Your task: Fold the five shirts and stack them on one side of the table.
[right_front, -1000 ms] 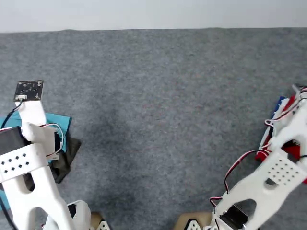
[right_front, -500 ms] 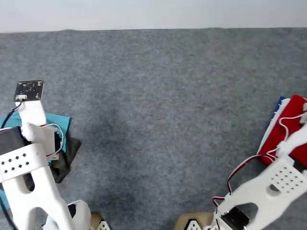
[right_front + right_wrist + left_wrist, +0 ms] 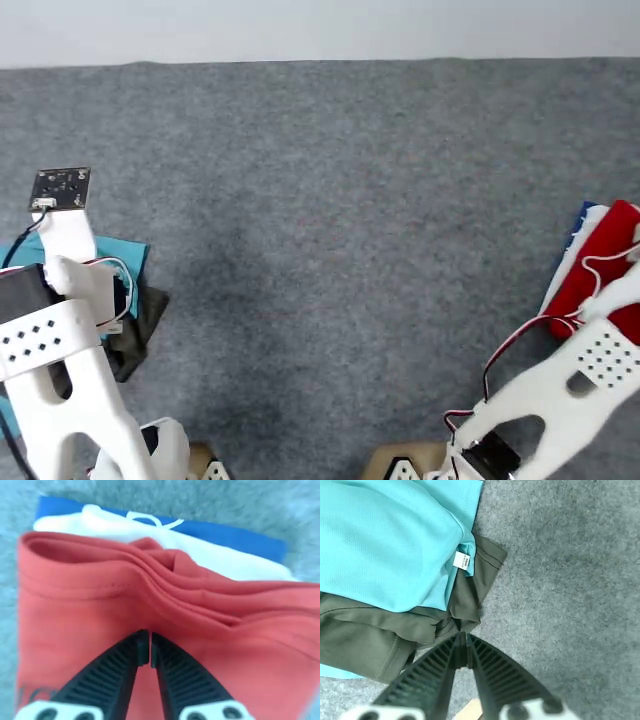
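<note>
Starting from the largest item, what lies where? (Student)

Grey table [image 3: 350,200] carries two piles, well apart. At the left arm's side a teal shirt [image 3: 385,540] lies on a dark olive shirt [image 3: 360,640], which pokes out rumpled beneath it. At the right arm's side a folded red shirt [image 3: 90,605] tops a white shirt [image 3: 210,555] and a blue shirt [image 3: 225,535]. (Tutor)

How should such cloth handle? (Student)

Probably light, soft and limp. It has no stiffness to hold a fold, and layers are likely to slide or sag when lifted. A pinch on a flat top face would likely raise one layer only. The better hold is at a folded edge, where all layers can be caught together. (Tutor)

And the arms? (Student)

Left arm extends over its pile, with the left gripper [image 3: 462,642] pointing down at the dark olive shirt's border beside bare table. Its jaws are closed tip to tip, and they hold no cloth. Right arm reaches to the table's right edge, with the right gripper [image 3: 146,642] over the red shirt. Its jaws are closed, and nothing shows between them. (Tutor)
</note>
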